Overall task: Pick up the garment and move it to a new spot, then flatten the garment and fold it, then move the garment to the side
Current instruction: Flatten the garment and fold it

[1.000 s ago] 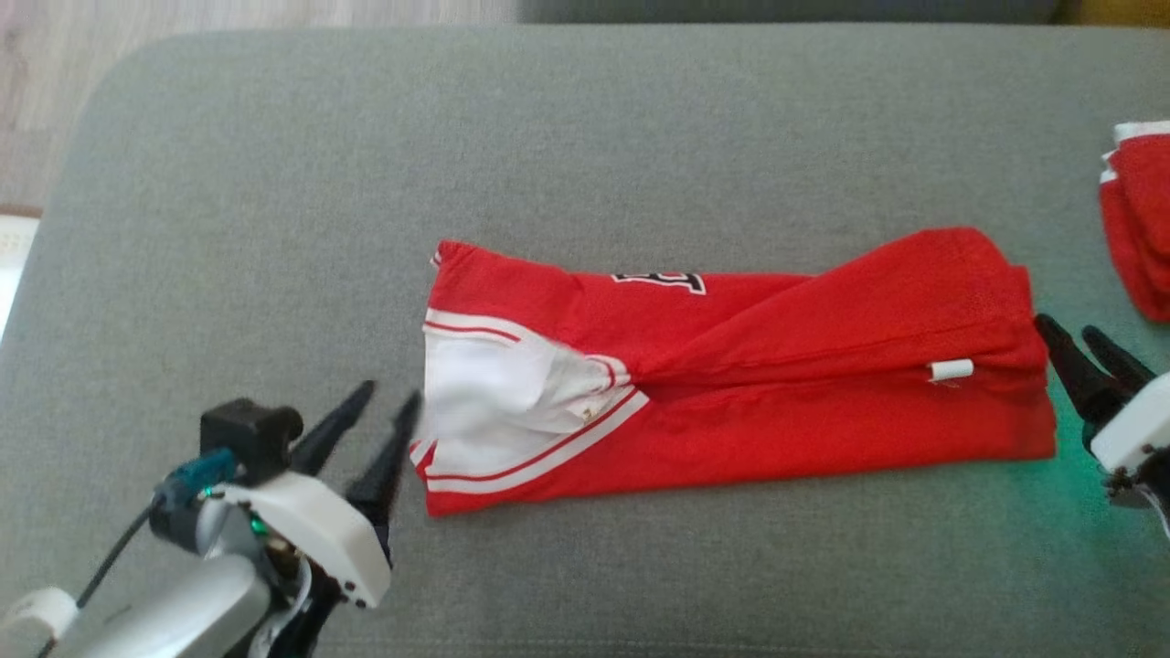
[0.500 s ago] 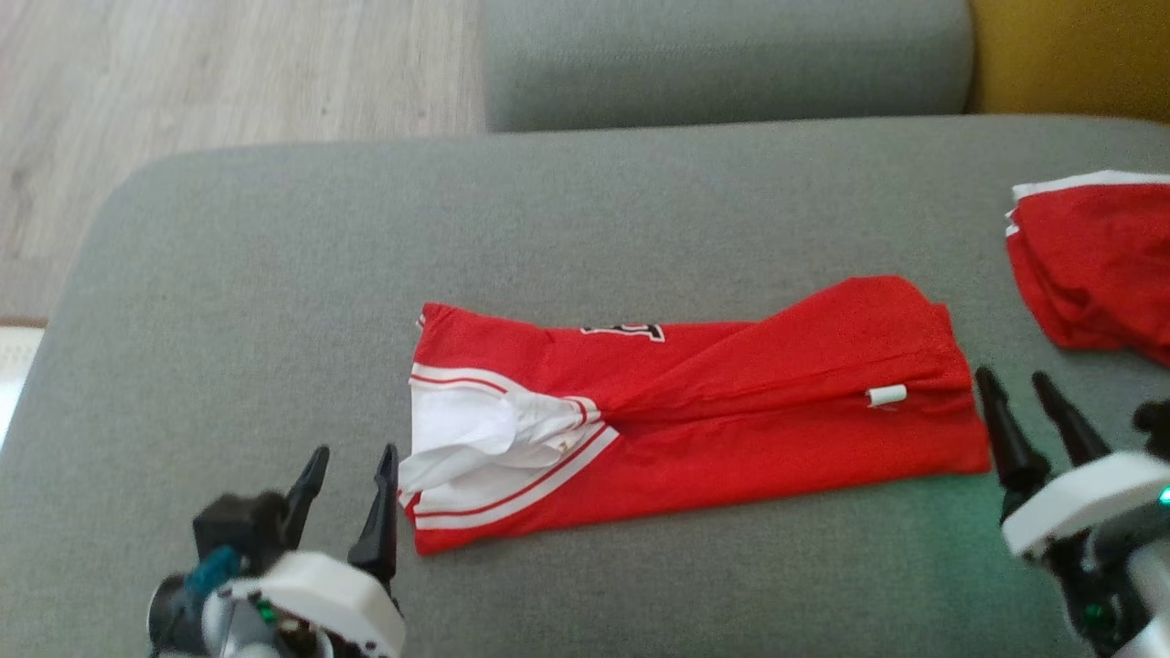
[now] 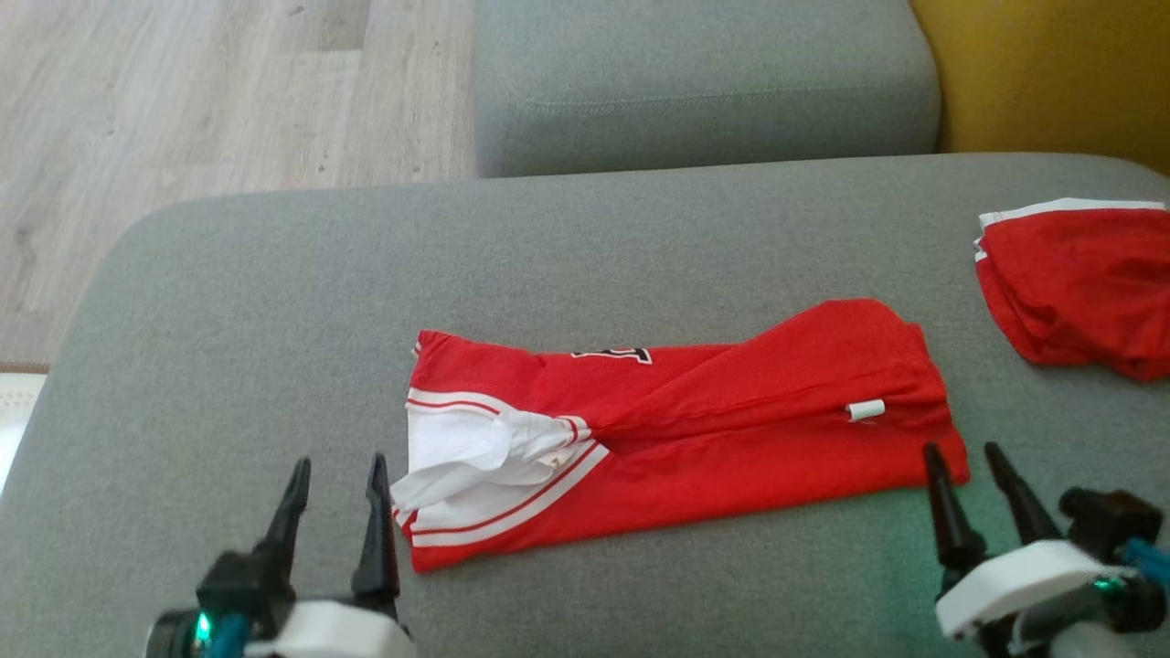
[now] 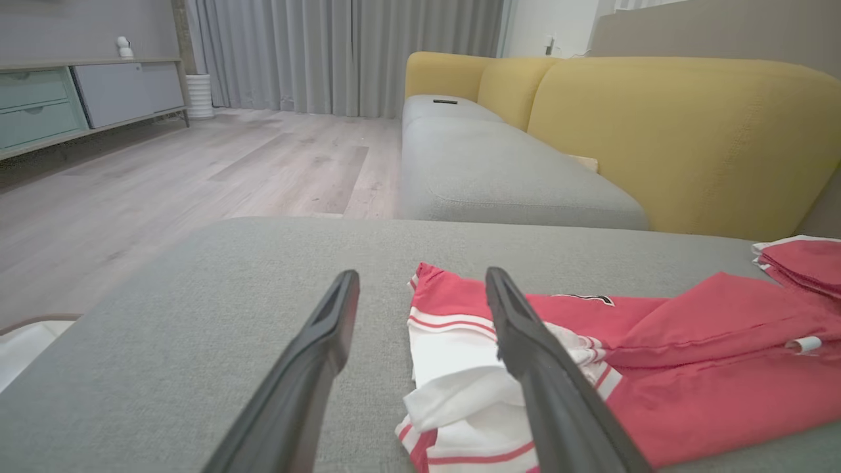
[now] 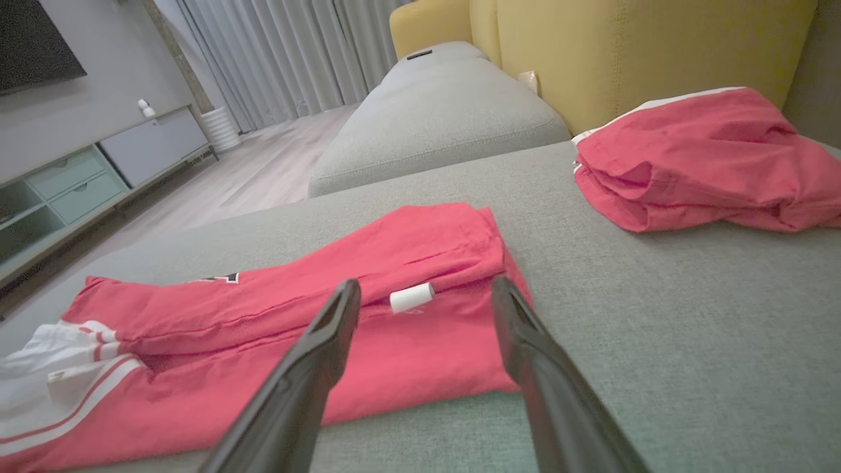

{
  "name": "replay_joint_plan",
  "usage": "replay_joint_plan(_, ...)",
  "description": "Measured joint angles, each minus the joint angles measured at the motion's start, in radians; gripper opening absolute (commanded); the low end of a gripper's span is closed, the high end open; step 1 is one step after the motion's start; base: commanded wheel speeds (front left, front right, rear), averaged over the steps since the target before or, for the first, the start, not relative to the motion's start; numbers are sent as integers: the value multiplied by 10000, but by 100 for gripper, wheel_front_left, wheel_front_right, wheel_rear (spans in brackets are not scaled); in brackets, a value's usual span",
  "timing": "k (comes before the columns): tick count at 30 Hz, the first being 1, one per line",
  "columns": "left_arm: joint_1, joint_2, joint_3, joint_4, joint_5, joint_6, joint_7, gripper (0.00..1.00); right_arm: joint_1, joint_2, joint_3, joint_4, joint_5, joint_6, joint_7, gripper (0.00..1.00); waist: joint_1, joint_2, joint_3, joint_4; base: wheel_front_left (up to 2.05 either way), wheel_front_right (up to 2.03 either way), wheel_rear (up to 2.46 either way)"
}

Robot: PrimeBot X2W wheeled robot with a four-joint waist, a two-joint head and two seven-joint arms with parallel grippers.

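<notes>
Soft, even daylight, with no hard shadows or glare. In the head view a green tint lies on the grey cushion (image 3: 868,548) just left of the right claw (image 3: 960,450), and a green lamp (image 3: 199,629) glows below the left claw (image 3: 338,460). Wrist views look paler: the garment (image 5: 407,249) reads pink, and the fingers (image 4: 295,394) blur toward the bottom edge.

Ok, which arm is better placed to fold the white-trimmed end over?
Left, I'd say. The left end effector, open, sits just beside the white-trimmed end of the garment; the right end effector is at the plain red end.
</notes>
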Motion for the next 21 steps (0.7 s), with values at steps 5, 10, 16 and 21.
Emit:
replay_joint_plan(5,696,-566,535,48,947,-372,0,100,390,372,-171,-255,-838,0,-159,100,0,0,-134,-7,0,0,0)
replay_joint_plan(10,1002,-1037,1018,82,1609,-746,0,100,584,589,-443,-299,-1467,0,-500,100,0,0,-293,45,0,0,0)
replay_joint_plan(16,1313,-1381,1369,316,2182,-1156,0,100,657,688,-403,-531,-1894,0,-746,100,0,0,-417,65,0,0,0)
replay_joint_plan(21,1466,-1626,1703,355,2439,-1440,0,100,736,713,-539,-522,-1977,0,-878,100,0,0,-485,57,0,0,0)
